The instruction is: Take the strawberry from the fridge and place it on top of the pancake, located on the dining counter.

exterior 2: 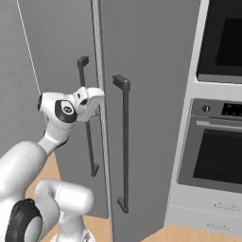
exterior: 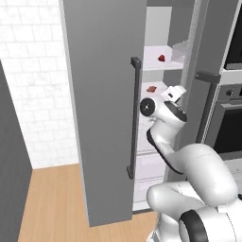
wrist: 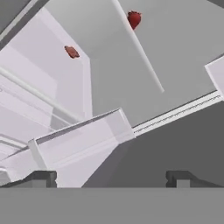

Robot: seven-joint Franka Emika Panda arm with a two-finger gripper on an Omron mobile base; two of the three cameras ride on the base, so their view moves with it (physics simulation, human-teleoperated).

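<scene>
I see the tiny rounded dark-red strawberry [exterior: 161, 58] on an upper white shelf [exterior: 156, 64] inside the tall plain grey fridge [exterior: 104, 104]; in the hand view the strawberry [wrist: 134, 19] sits near the top, too small for me to tell which way it points. One shelf below lies a flat blocky reddish-brown piece [exterior: 151, 89]. My hand [wrist: 111, 177] is at the gap beside the open right door, fingers spread wide apart and holding nothing. White tiled wall [exterior: 33, 85] stands left, light wooden floor [exterior: 52, 203] below, a black-glass wall oven [exterior 2: 222, 151] right.
</scene>
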